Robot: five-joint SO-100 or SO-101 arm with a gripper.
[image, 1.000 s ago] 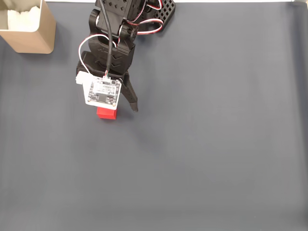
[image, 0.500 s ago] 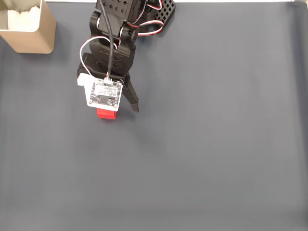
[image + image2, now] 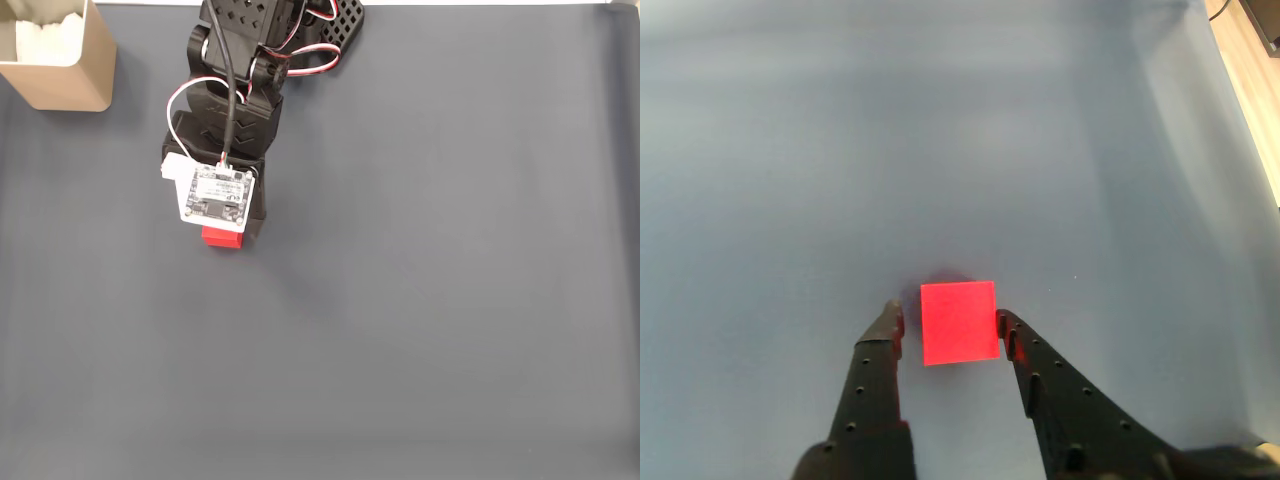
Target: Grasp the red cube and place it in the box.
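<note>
The red cube (image 3: 959,322) lies on the dark grey mat, with my gripper (image 3: 948,318) lowered around it. In the wrist view the right finger (image 3: 1012,338) touches the cube's right edge. The left finger (image 3: 885,330) stands a narrow gap away from its left edge, so the jaws are nearly closed but still open. In the fixed view the cube (image 3: 222,238) peeks out below the wrist camera board, which hides one finger of the gripper (image 3: 235,232). The tan box (image 3: 70,85), with white filling, sits at the top left corner, well away from the gripper.
The arm's black base (image 3: 275,25) stands at the top edge of the mat (image 3: 430,280). A pale table strip (image 3: 1250,90) shows at the right edge of the wrist view.
The finger that stuck out to the right of the cube has swung in toward it and is now close beside it, still showing at the camera board's right edge. Arm and cube have stayed in place.
</note>
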